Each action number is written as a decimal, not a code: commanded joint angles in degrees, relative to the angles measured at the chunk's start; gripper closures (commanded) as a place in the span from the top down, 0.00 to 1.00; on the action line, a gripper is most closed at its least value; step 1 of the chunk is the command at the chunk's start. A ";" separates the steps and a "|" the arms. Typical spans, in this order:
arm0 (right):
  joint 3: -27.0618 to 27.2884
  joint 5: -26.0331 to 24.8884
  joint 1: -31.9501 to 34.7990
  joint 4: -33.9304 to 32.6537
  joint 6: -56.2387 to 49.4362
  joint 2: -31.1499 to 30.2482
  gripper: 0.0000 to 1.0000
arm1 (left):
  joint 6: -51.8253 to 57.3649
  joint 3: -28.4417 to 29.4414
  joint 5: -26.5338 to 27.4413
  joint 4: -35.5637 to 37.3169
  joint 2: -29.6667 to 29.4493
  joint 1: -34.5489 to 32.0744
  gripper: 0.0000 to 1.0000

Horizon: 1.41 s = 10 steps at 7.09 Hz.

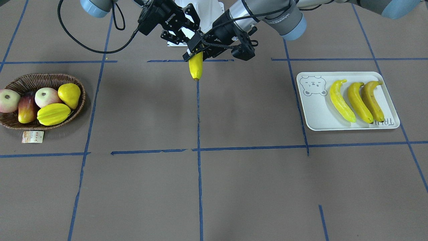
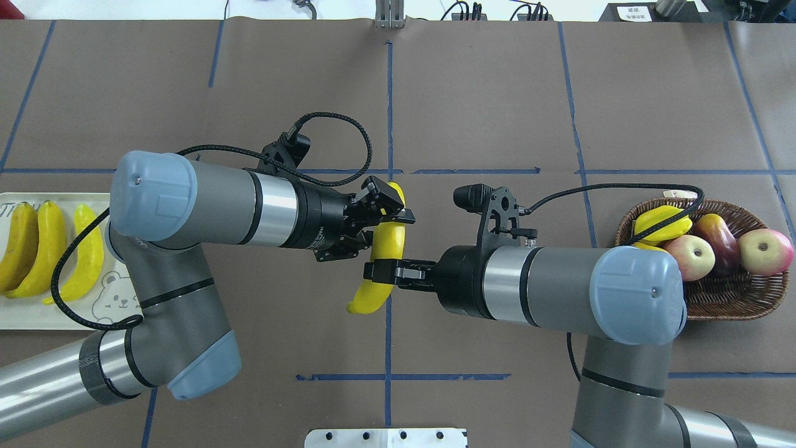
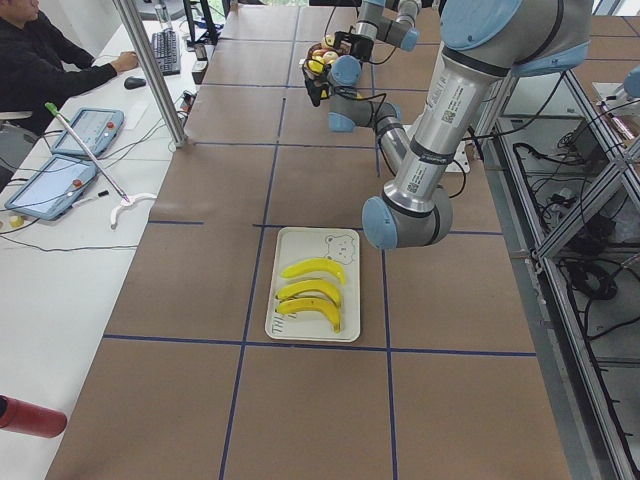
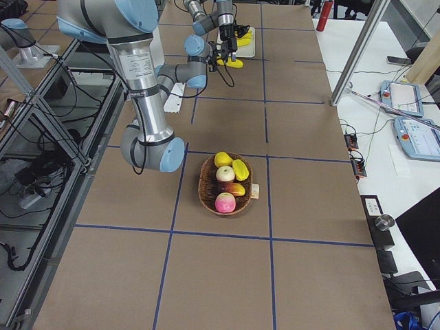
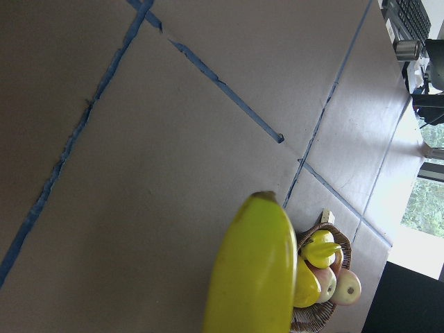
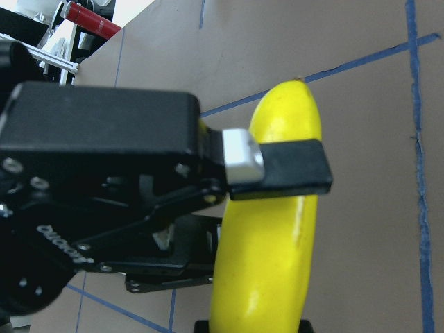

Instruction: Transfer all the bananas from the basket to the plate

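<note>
I am watching both arms meeting over the middle of the brown worktop, which is showing a grid of blue tape lines on a matte, paper-like covering. One banana is hanging in the air there, clear of the surface. The left gripper is closing on its upper part, and the right gripper is pinching it lower down. The right wrist view is showing a black finger lying across the yellow skin.

Three more bananas are lying side by side on the plate, next to its bear drawing, at the robot's left end of the worktop. At the other end the basket is holding a star fruit, a yellow pear, two apples and a red-and-yellow fruit. Its paper tag is lying on the covering just beside the rim.

Beyond the far edge, a second white worktop is carrying two control pendants, a keyboard and a red bottle. A person in dark clothes is sitting at it.
</note>
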 commanded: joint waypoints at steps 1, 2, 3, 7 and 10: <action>0.35 0.25 0.12 -0.38 0.05 -0.15 1.00 | 2.89 -0.12 -0.11 0.06 0.11 -0.11 0.01; 0.53 0.25 0.30 -0.37 0.06 -0.15 1.00 | 2.89 -0.12 -0.11 0.06 0.20 -0.11 0.01; 0.70 0.86 0.47 -0.46 0.06 -0.15 1.00 | 2.98 -0.20 -0.11 0.06 0.29 -0.28 0.00; 3.25 10.69 9.67 -0.81 -0.38 -6.64 1.00 | 9.10 -0.46 -0.37 2.78 10.61 -6.41 0.00; 3.25 21.55 21.43 -0.90 -1.43 -12.17 1.00 | 26.11 -1.87 -0.11 9.10 27.13 -13.55 0.00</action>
